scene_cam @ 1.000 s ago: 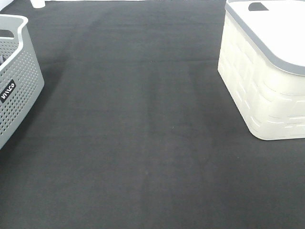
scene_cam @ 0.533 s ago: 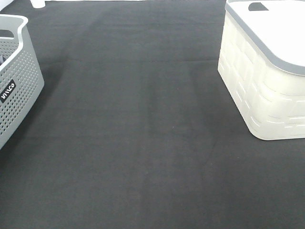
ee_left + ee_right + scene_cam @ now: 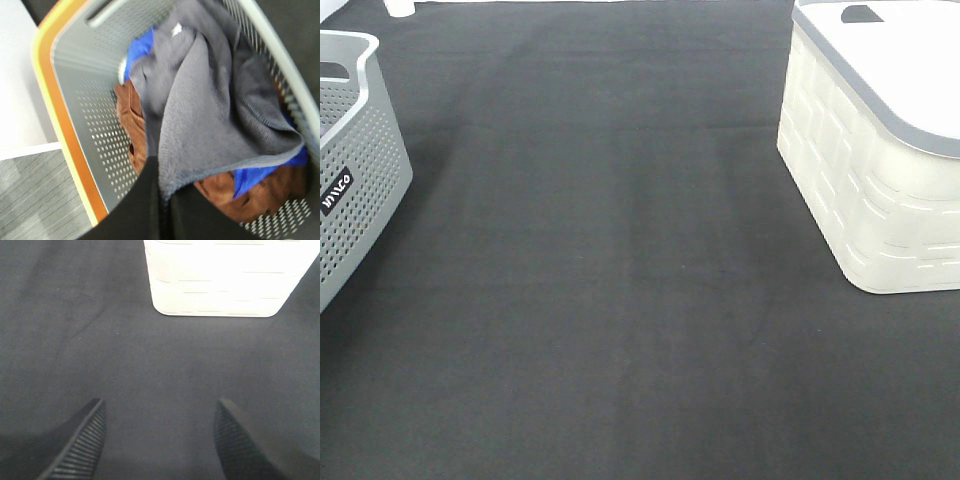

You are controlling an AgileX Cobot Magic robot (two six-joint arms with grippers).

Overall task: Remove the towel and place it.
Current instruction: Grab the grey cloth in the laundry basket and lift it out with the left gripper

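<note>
In the left wrist view the greyish-purple towel (image 3: 200,115), with a small white tag (image 3: 176,30), lies on top of other cloths in a grey perforated basket (image 3: 85,100). My left gripper (image 3: 162,210) has its black fingers closed together on the towel's near edge. The towel and both grippers are out of the exterior high view, where only the basket's corner (image 3: 350,170) shows at the left edge. My right gripper (image 3: 160,440) is open and empty above the black cloth surface (image 3: 150,365).
Brown cloth (image 3: 132,120) and blue cloth (image 3: 140,47) lie under the towel in the grey basket. A white lidded basket (image 3: 860,170) stands at the right, ahead of the right gripper (image 3: 220,280). Black cloth (image 3: 620,250) covers the table.
</note>
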